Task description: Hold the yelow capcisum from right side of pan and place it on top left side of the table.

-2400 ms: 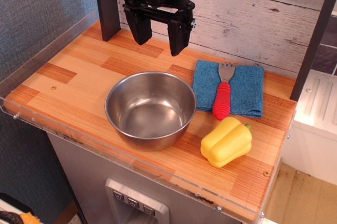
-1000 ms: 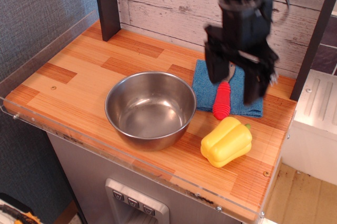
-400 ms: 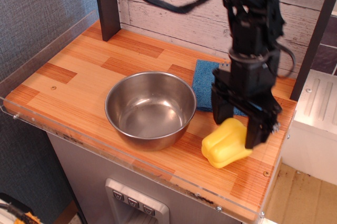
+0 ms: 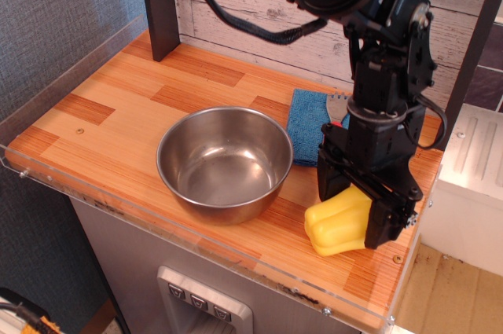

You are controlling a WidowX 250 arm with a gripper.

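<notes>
My black gripper (image 4: 357, 207) straddles the glossy yellow plastic capsicum (image 4: 336, 224) with its jaws spread at either side, not clenched, on the wooden plank table (image 4: 118, 98) right of the round steel pan (image 4: 224, 163).

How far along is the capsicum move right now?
Done: the gripper is at the yelow capcisum, right of the pan, a finger on either side. In hand: the grasp; the capsicum sits on the table. Left: lifting and carrying it to the top left.
</notes>
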